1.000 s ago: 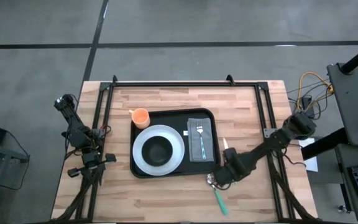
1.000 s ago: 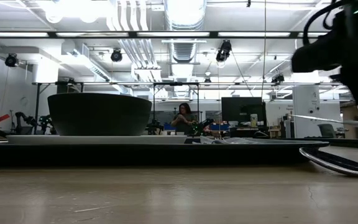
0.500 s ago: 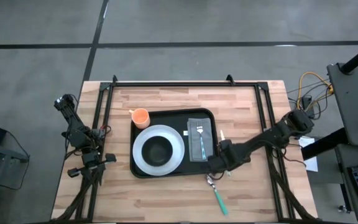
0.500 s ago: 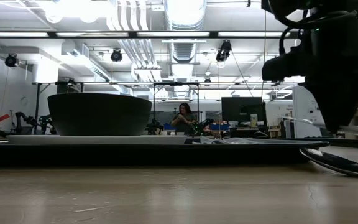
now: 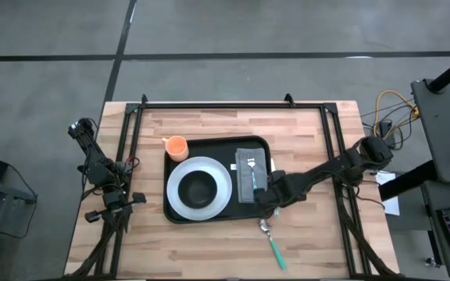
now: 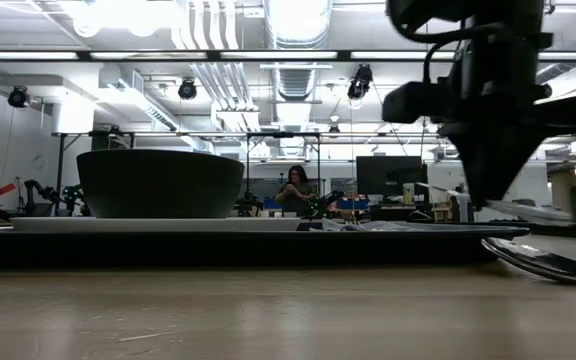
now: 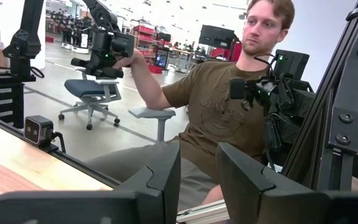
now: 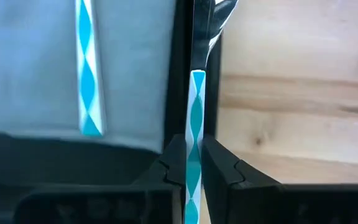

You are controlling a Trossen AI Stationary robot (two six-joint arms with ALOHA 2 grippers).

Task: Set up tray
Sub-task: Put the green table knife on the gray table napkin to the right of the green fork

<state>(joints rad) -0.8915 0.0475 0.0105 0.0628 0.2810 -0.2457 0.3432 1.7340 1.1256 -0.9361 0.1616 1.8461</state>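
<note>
Right gripper (image 5: pixel 266 193) carried knife (image 8: pixel 196 118) over tray (image 5: pixel 180 215)

Right gripper (image 5: pixel 266 195): moved from the bare table off the tray's near right corner, up and leftward to the tray (image 5: pixel 217 219), now over its right rim beside the napkin (image 5: pixel 251 175). Right arm: stretched further across the table. Knife (image 8: pixel 196 134) (blue-and-white handle, pinched between the closed fingers): carried along, now lying over the tray's right edge. Low view: gripper silhouette shifted left, further from the spoon (image 6: pixel 540 262).
</note>
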